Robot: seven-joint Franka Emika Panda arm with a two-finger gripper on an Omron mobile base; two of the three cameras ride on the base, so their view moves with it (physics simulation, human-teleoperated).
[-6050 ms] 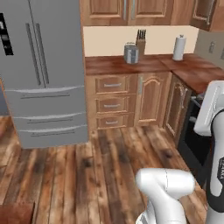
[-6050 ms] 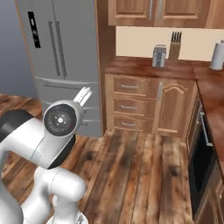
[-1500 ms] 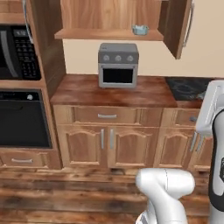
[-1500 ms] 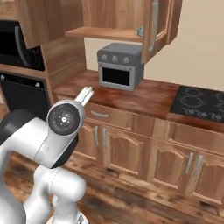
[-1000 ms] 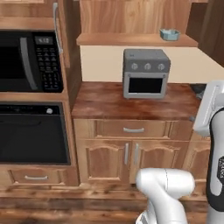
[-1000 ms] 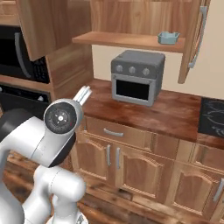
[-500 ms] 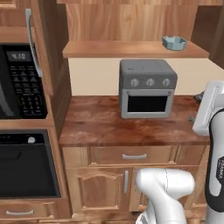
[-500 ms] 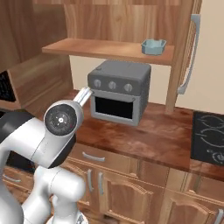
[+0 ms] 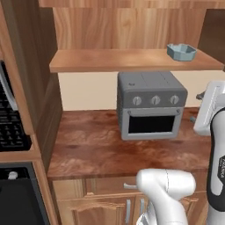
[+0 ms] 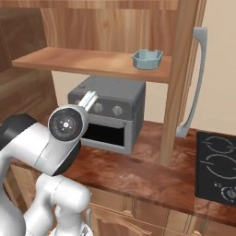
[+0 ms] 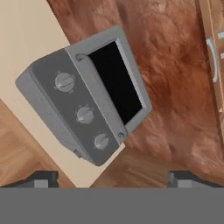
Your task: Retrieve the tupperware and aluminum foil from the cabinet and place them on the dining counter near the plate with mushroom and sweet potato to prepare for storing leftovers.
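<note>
The pale blue-teal tupperware [image 9: 181,51] [image 10: 147,59] sits lidless at the right end of the open cabinet's inner shelf [image 9: 110,60] [image 10: 78,61]. The cabinet door [image 10: 180,73] stands open, its curved grey handle [image 10: 193,83] facing me. My gripper [image 11: 113,179] [image 10: 88,99] hangs well below the shelf, in front of the grey toaster oven, open with nothing between its fingers. In the hand view it points at the oven's dark window and three knobs. The aluminum foil, the dining counter and the plate are out of view.
A grey toaster oven [image 9: 150,103] [image 10: 108,117] [image 11: 87,109] stands on the reddish-brown counter [image 9: 96,147] right under the shelf. A black microwave [image 9: 11,127] is at the left, with a black cooktop [image 10: 216,170] at the right. Lower cabinet drawers [image 9: 110,189] run beneath the counter.
The base has driven closer and the whole picture has shifted: shelf, tupperware and toaster oven now look larger and nearer. The arm keeps the same pose.
</note>
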